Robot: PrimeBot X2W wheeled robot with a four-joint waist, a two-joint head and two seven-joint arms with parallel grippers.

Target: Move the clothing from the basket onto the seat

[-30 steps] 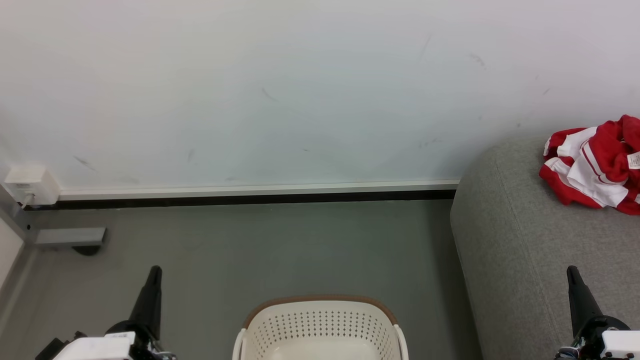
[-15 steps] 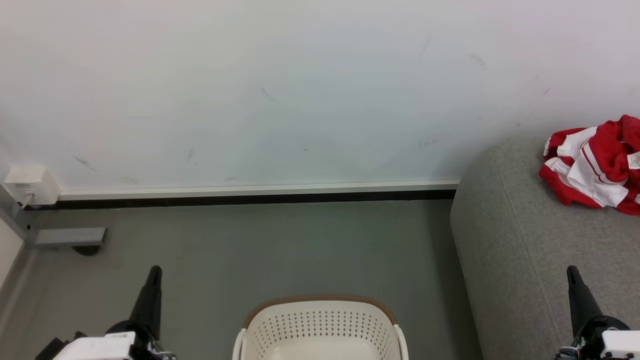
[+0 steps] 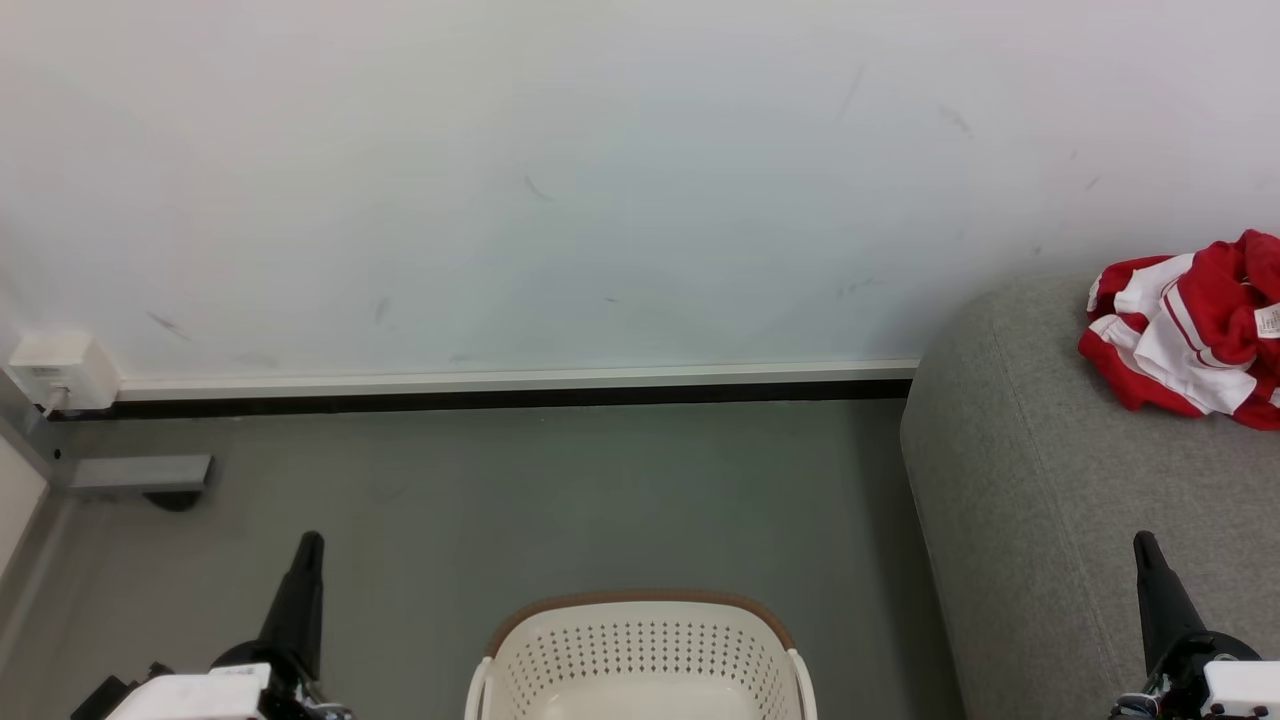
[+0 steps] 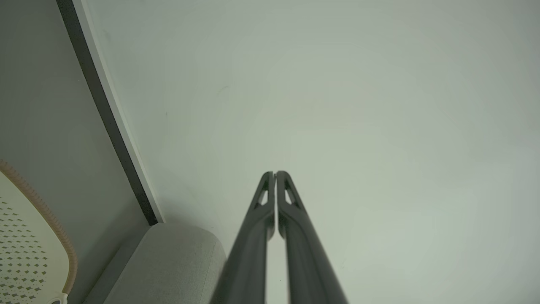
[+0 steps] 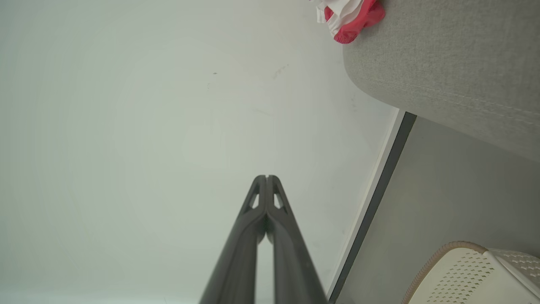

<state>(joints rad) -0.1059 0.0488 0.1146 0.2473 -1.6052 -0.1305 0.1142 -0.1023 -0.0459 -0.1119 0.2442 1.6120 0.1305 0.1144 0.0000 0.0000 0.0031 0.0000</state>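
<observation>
Head view: the clothing (image 3: pixel 1190 330) lies bunched, with no clear long axis, on the far right of the seat (image 3: pixel 1040 520). It is well apart from the basket (image 3: pixel 640 650), which stands near on the floor (image 3: pixel 600 500) between the two pincers. The part of its inside that shows is bare. The heap is beyond and slightly right of the right pincer (image 3: pixel 1143 542) and far across from the left pincer (image 3: pixel 309 540), so the right arm is nearer.

Left wrist view: fingers (image 4: pixel 255 236) pressed together, holding nothing.

Right wrist view: fingers (image 5: pixel 242 253) likewise together and bare. The clothing sits on the seat's far end, so the move looks done.
</observation>
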